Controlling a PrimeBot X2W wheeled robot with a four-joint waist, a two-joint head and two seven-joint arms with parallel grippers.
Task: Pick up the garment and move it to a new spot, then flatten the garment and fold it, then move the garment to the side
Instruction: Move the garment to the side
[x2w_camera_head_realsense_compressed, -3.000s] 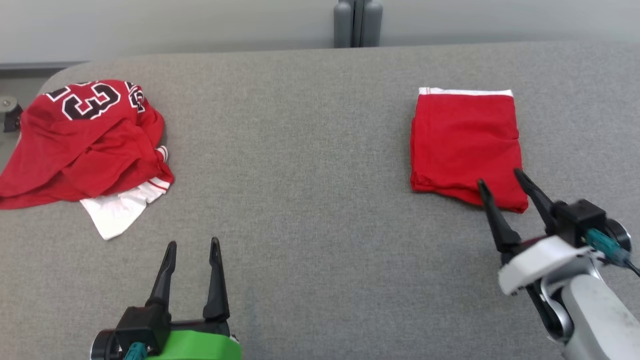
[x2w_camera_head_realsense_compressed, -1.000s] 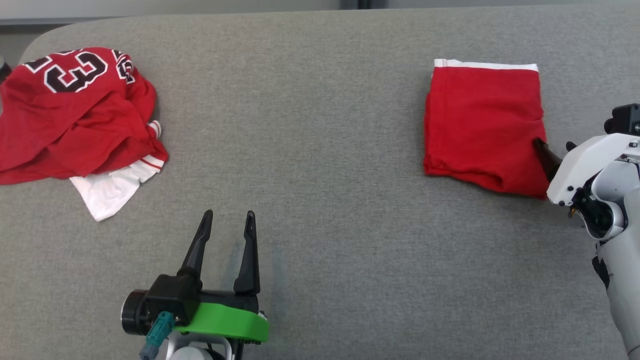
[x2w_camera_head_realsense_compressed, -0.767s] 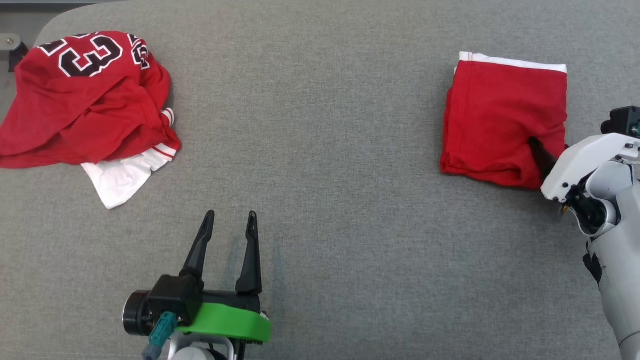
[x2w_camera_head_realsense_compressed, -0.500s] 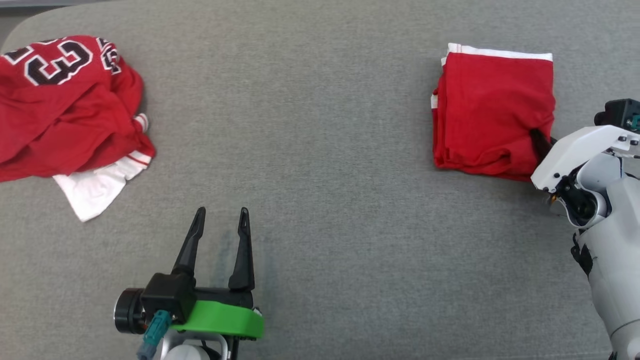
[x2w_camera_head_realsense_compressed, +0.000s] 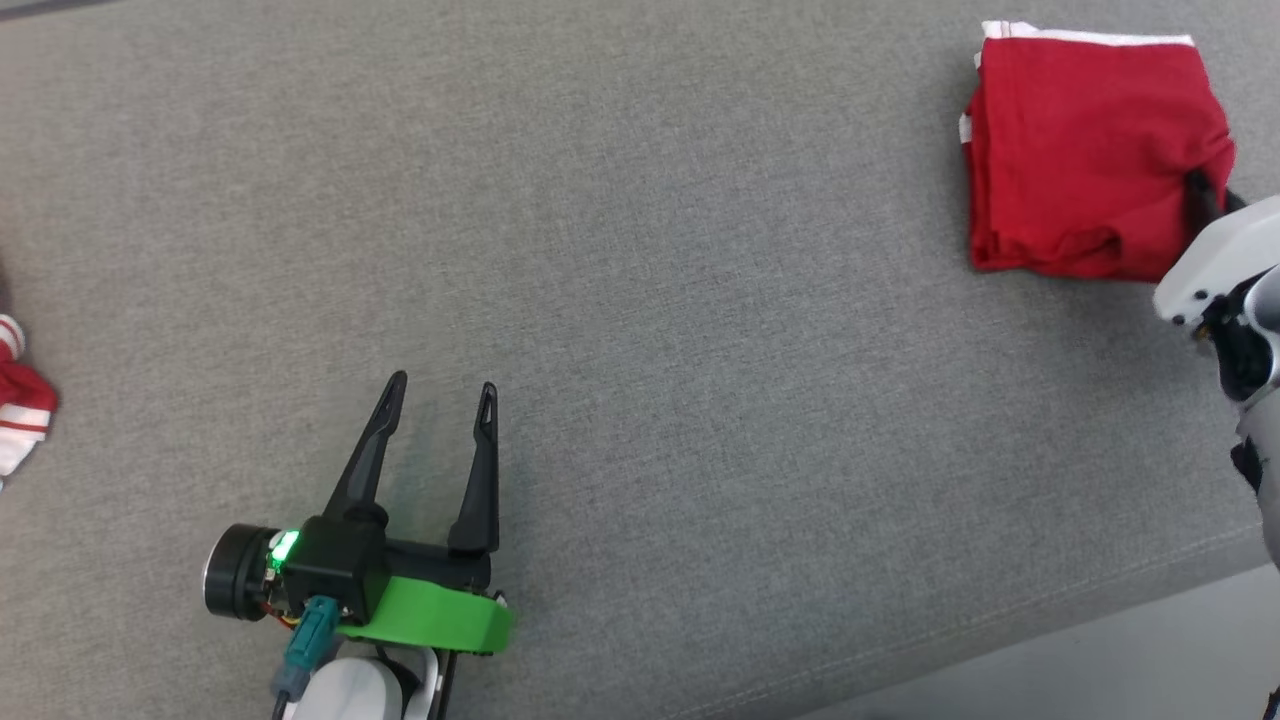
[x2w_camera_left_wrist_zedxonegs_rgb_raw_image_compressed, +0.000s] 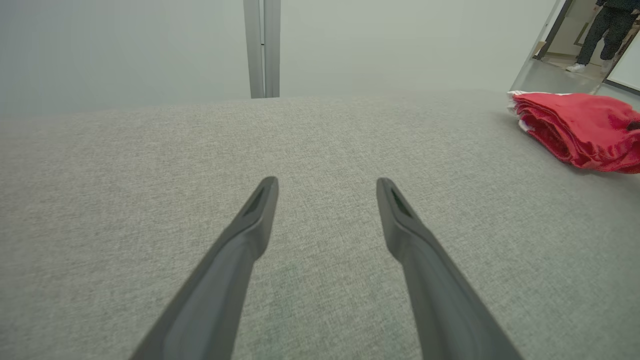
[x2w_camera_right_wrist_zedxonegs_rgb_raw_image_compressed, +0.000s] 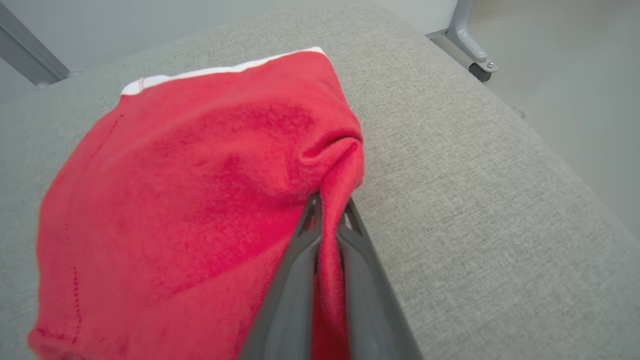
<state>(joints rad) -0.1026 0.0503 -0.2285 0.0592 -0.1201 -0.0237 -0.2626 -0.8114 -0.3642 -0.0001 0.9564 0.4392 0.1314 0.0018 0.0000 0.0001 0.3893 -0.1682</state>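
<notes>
The folded red garment with a white band along its far edge lies at the upper right of the grey table, also seen in the left wrist view and the right wrist view. My right gripper is shut on a pinched ridge of cloth at the garment's right edge; in the head view its dark finger pokes into that edge beside the white wrist. My left gripper stands open over bare table at the lower left, nothing between its fingers.
A scrap of red and white cloth shows at the left edge. The grey table ends at a front right edge and, in the right wrist view, a side edge. A person's legs stand far off.
The right gripper has closed on the garment's right edge. The head camera has swung, sliding the crumpled jersey pile almost out at the left and the folded garment toward the upper right corner.
</notes>
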